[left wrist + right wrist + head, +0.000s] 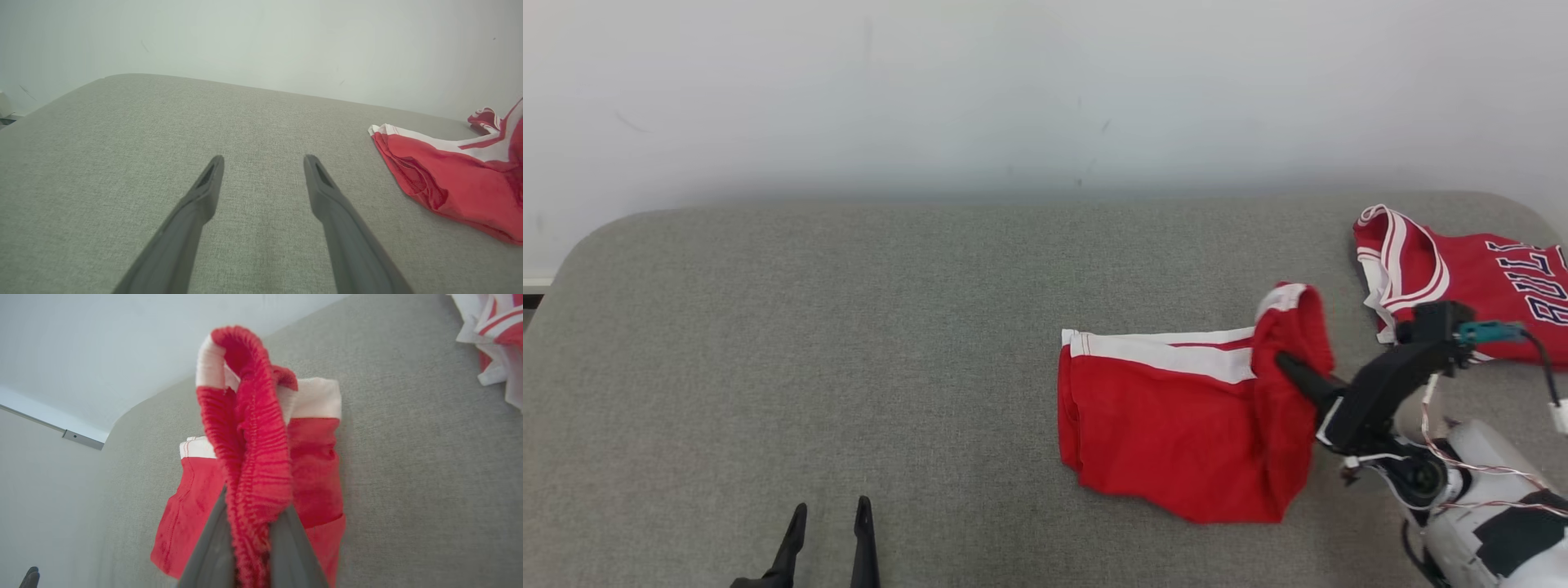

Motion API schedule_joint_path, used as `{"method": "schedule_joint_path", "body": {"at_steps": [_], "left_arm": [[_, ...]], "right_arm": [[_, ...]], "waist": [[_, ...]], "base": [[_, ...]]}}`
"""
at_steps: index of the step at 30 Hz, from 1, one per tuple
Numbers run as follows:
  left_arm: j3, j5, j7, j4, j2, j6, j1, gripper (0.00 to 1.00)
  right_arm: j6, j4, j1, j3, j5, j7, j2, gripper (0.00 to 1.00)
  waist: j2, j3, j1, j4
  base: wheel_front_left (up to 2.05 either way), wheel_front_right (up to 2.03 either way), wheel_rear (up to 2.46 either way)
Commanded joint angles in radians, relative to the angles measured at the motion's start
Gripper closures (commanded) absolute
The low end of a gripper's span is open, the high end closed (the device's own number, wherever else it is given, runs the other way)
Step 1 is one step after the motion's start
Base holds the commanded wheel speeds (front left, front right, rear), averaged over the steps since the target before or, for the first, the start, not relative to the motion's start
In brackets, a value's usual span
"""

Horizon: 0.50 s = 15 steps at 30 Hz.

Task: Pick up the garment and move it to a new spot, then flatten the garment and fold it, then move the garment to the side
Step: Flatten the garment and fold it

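So the right gripper point(1290, 365) is clamping down on the shorts point(1168, 425). Its two dark fingers point(204, 547) are pinching together on the ribbed red elastic waistband point(253, 437), and that end of the cloth is bunching up into a loop above the fingertips. In the right wrist view the waistband is running right between the fingers, with a white stripe showing on either side of it.

The rest of the shorts is lying flat on the grey fabric surface point(849, 327), right of centre in the head view, with the white stripe running along the far edge and the leg end pointing toward the robot's left.

The left gripper point(832, 506) is sitting at the lower left with its fingers spread wide apart. It's holding nothing and touching nothing, and it's hanging well apart from the shorts.

Off to the far right, near the shorts but not touching them, a red jersey point(1494, 278) with white trim is lying on the same surface. Dark letters with white outlines are reading "BULL" sideways, with the frame edge cutting off the rest.

Behind it all, a plain pale wall point(1013, 82) is running across the back.
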Motion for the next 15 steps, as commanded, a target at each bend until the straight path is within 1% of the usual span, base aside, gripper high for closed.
{"method": "schedule_joint_path", "body": {"at_steps": [1,4,7,12,15], "left_arm": [[-0.006,-0.008,-0.003,0.002,-0.001,0.004,0.004,0.0],[-0.026,-0.02,-0.003,0.004,-0.001,0.007,-0.006,0.0],[-0.045,-0.03,-0.003,0.006,-0.001,0.012,-0.016,0.0],[-0.08,-0.04,-0.003,0.008,-0.001,0.016,-0.032,0.0],[-0.097,-0.045,-0.003,0.011,-0.001,0.018,-0.037,0.0]], "right_arm": [[-0.003,-0.007,-0.017,-0.001,0.016,0.014,0.02,1.0],[-0.003,-0.004,-0.03,-0.002,0.028,0.05,0.064,1.0],[-0.003,0.01,-0.054,0.008,0.011,0.068,0.111,1.0],[-0.003,0.064,-0.092,0.049,-0.074,0.065,0.172,1.0],[-0.003,0.135,-0.112,0.06,-0.133,0.042,0.202,1.0]], "waist": [[0.0,0.0,0.0001,0.003],[0.0,0.002,0.0001,0.015],[0.0,0.008,0.0001,0.031],[0.0,0.02,0.0001,0.064],[0.0,0.027,0.0001,0.085]], "base": [[0.0,0.0,0.0],[0.0,0.0,0.0],[0.0,0.0,0.0],[0.0,0.0,0.0],[0.0,0.0,0.0]]}}
